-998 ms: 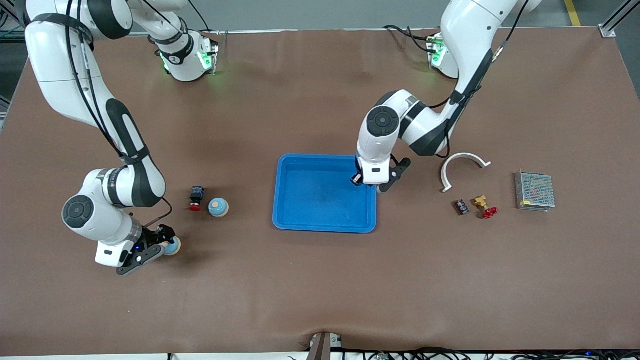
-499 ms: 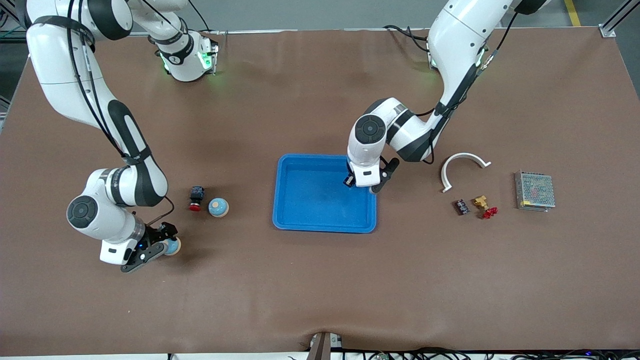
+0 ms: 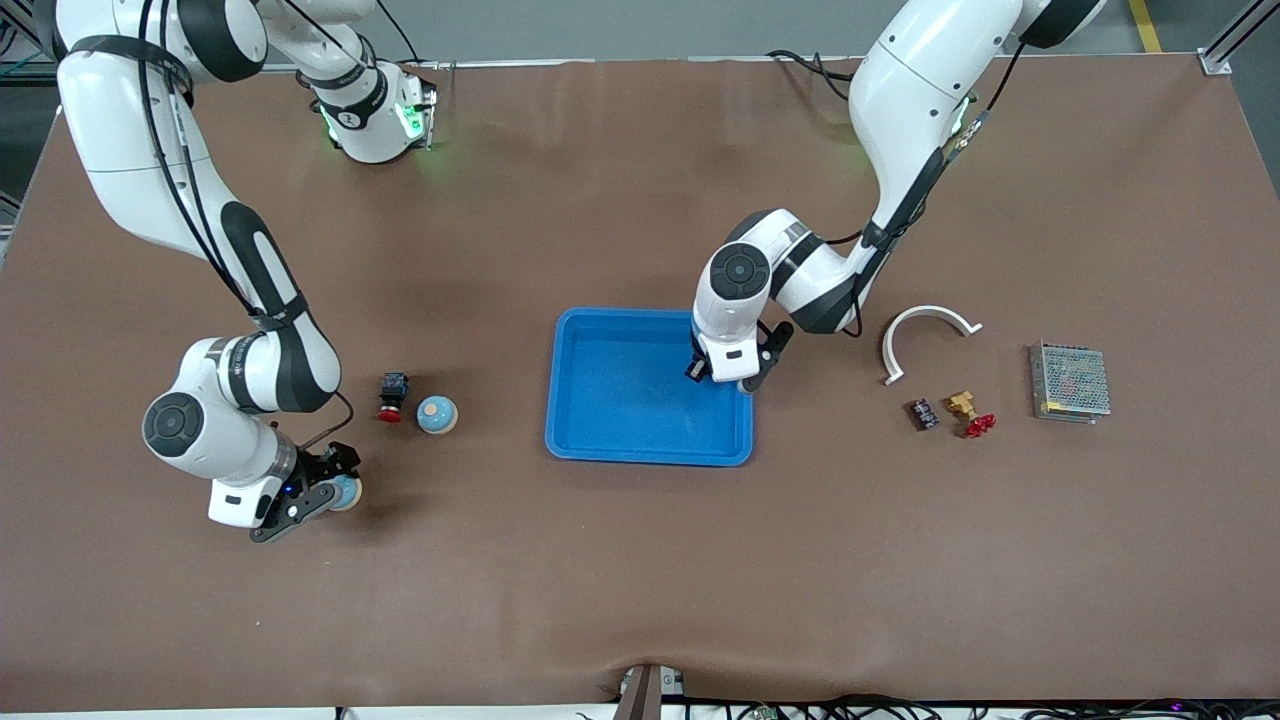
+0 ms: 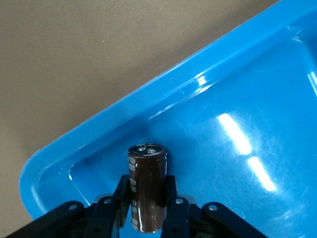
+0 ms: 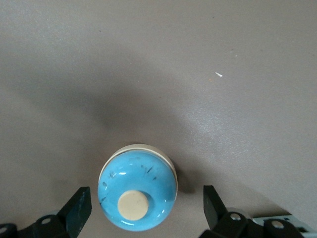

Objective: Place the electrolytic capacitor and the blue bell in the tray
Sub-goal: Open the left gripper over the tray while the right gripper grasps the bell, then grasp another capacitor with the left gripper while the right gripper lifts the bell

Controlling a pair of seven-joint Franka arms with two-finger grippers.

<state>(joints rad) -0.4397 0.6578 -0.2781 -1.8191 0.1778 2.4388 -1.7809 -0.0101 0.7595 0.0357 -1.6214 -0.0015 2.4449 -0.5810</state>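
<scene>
Capacitor (image 4: 147, 186) in left tool (image 4: 147, 210) — just inside tray (image 4: 99, 131) corner rim

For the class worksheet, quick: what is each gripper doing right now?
Left gripper: shut on the capacitor, over the tray.
Right gripper: open, astride the blue bell.

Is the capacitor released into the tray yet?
No. The dark brown cylindrical capacitor sits clamped between the left gripper fingers, over the bright-blue plastic tray.

Bright even overhead light; glare streaks on tray (image 4: 237, 99); soft shadows.
</scene>
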